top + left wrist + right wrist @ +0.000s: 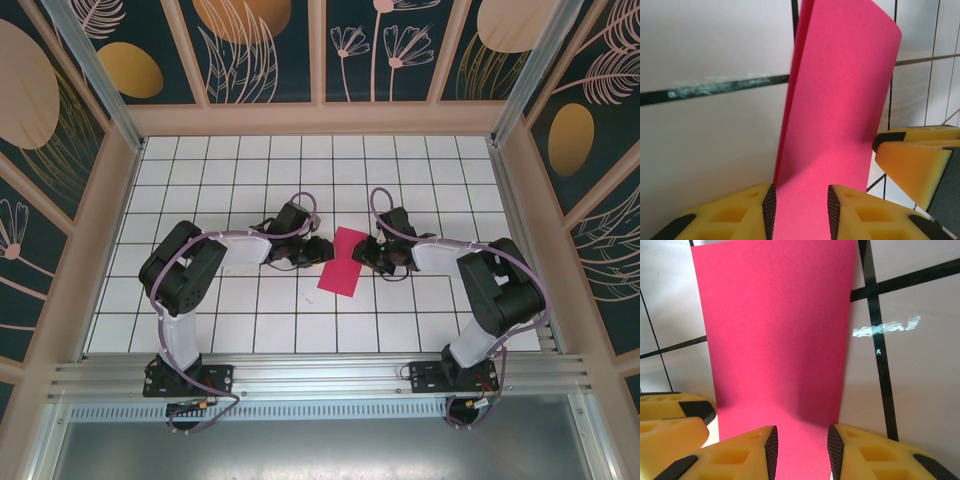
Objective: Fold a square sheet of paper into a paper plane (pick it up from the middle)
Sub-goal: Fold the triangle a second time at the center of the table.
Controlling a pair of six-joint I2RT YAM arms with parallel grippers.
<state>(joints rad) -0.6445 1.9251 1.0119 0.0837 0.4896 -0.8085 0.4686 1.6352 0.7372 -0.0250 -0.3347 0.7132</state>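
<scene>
Found the paper (pixel 340 262) as a pink rectangle on the table (pixel 300 322), midway between both grippers. Saw the left gripper (pixel 801 202) and the right gripper (pixel 801 445) each with jaws partly apart, one end of the paper lying in the gap; could not tell whether either had a hold on it.

The paper (pixel 340 262) is lying on the table (pixel 250 160) (a narrow pink rectangle, slightly tilted). The left gripper (pixel 320 250) is sitting at its left edge, the right gripper (pixel 366 254) at its right edge.
</scene>
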